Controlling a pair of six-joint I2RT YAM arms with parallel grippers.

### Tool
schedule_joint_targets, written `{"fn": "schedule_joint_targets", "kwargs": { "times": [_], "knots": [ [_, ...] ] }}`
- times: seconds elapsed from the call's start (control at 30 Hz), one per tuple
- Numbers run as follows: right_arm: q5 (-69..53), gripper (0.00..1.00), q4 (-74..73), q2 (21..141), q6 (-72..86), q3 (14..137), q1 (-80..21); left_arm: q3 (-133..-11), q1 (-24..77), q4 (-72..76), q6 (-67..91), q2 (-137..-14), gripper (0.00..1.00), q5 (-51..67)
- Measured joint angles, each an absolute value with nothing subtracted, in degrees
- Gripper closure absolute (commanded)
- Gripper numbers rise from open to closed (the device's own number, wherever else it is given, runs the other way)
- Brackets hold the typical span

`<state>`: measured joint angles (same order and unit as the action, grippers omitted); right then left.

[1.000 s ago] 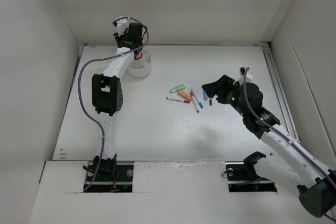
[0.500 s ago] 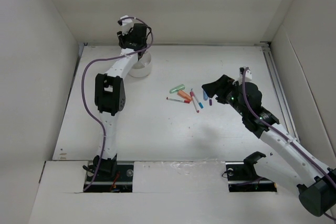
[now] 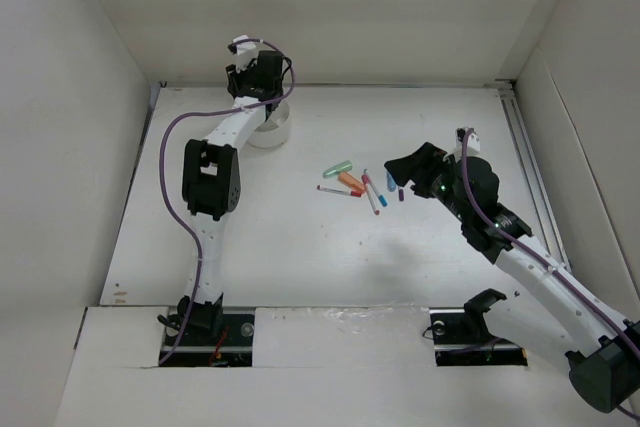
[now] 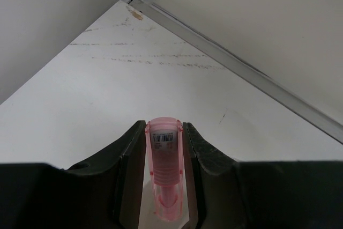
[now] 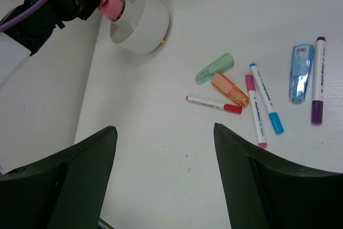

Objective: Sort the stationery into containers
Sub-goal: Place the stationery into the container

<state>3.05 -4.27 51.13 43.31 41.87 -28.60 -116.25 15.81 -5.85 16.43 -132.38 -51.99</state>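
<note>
My right claw (image 5: pixel 163 132) hangs wide open and empty above the table (image 5: pixel 139 105). Just beyond it the loose pieces lie close together: a red pen (image 5: pixel 213 103), an orange marker (image 5: pixel 229 89), a green marker (image 5: pixel 214 68), a pink pen (image 5: pixel 255 110), a blue pen (image 5: pixel 266 97), a blue marker (image 5: pixel 301 72) and a purple pen (image 5: pixel 318 87). Far back stands the cup (image 5: pixel 147 30). My left claw (image 4: pixel 164 125) is clamped on the pink marker (image 4: pixel 163 175) at the cup's rim; whether it is inside, I cannot tell.
</note>
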Motion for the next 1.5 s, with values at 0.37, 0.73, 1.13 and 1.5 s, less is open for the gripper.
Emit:
{"fn": "schedule_joint_targets", "kwargs": {
  "times": [0.37, 0.73, 1.13, 1.5],
  "knots": [
    [3.3, 0.21, -4.3, 51.1, 43.3, 41.9, -28.6, -112.8, 15.8, -1.7, 16.6, -131.3, 0.88, -53.5],
    [3.5, 0.21, -4.3, 51.5, 43.3, 41.9, -29.0, -111.7, 15.8, -1.4, 16.9, -130.5, 0.67, -54.0],
    [3.6, 0.21, -4.3, 52.1, 43.3, 41.9, -29.0, -107.2, 15.8, -3.6, 18.5, -126.8, 0.63, -51.8],
    [4.1, 0.27, -4.3, 52.2, 43.3, 41.9, -29.6, -92.0, 16.8, -1.7, 23.8, -103.9, 0.68, -38.9]
  ]
}}
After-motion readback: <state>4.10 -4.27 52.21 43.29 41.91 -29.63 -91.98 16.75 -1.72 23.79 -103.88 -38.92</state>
